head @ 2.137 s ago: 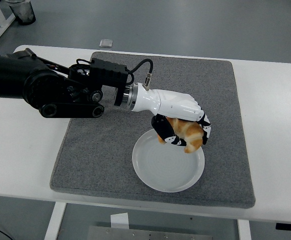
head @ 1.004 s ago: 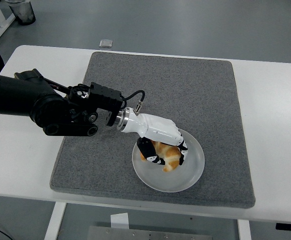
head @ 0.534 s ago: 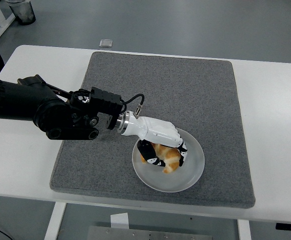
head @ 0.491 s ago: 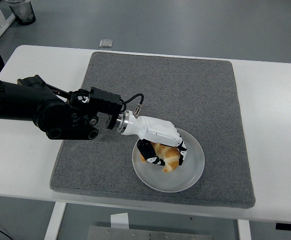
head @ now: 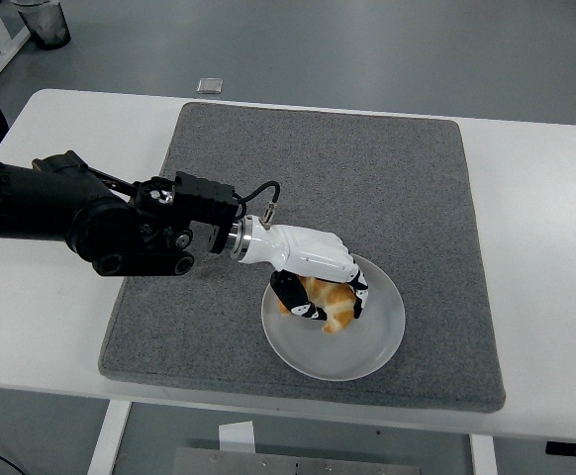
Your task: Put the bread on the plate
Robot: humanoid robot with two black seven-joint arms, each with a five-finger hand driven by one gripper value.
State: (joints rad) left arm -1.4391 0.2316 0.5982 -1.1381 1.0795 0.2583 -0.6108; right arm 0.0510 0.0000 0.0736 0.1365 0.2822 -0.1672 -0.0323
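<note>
The golden, crusty bread (head: pixel 336 303) sits low over the smooth round white plate (head: pixel 367 346), clasped by the glossy white-and-black left hand (head: pixel 318 282). The plate lies on a coarse grey felt mat (head: pixel 367 178) covering the white surface (head: pixel 545 247). Compared with half a second ago, the hand has barely shifted, still clenched around the bread.

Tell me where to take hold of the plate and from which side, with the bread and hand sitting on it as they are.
Grip the plate at its bare near-right rim, coming from the right. The left hand, shut on the bread, covers the upper-left part, and its arm blocks the left side. The rim is low and shallow, so a pinch over the edge probably suits best.
</note>
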